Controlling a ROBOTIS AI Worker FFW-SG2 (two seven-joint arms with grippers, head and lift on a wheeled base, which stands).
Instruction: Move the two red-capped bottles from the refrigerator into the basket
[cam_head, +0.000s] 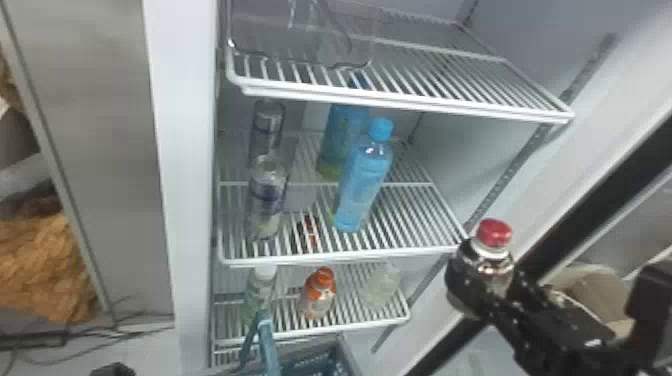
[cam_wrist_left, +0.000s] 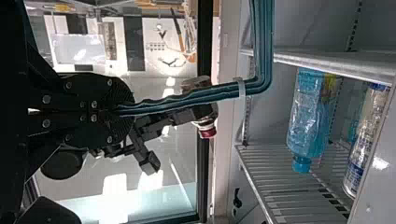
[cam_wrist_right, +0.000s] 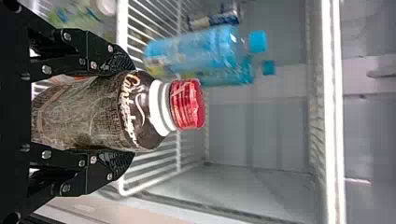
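My right gripper (cam_head: 489, 281) is shut around a dark bottle with a red cap (cam_head: 495, 233), held upright to the right of the shelves. In the right wrist view the gripper (cam_wrist_right: 123, 114) clamps the sides of the bottle (cam_wrist_right: 88, 112), its red cap (cam_wrist_right: 187, 104) beyond the fingertips. The left gripper (cam_wrist_left: 122, 110) is shut on the teal basket handle (cam_wrist_left: 187, 99) in the left wrist view; the held bottle's red cap (cam_wrist_left: 208, 133) appears behind it. The basket (cam_head: 350, 352) is at the head view's bottom edge, below the shelves. Some small red bits (cam_head: 311, 231) show through the middle shelf, not identifiable.
Blue bottles (cam_head: 365, 180) and clear bottles (cam_head: 267, 200) stand on the middle shelf (cam_head: 415, 252). On the lower shelf are an orange-capped bottle (cam_head: 319, 295) and others. The refrigerator's left wall (cam_head: 187, 175) borders the shelves; a black-edged door (cam_head: 600, 190) stands at right.
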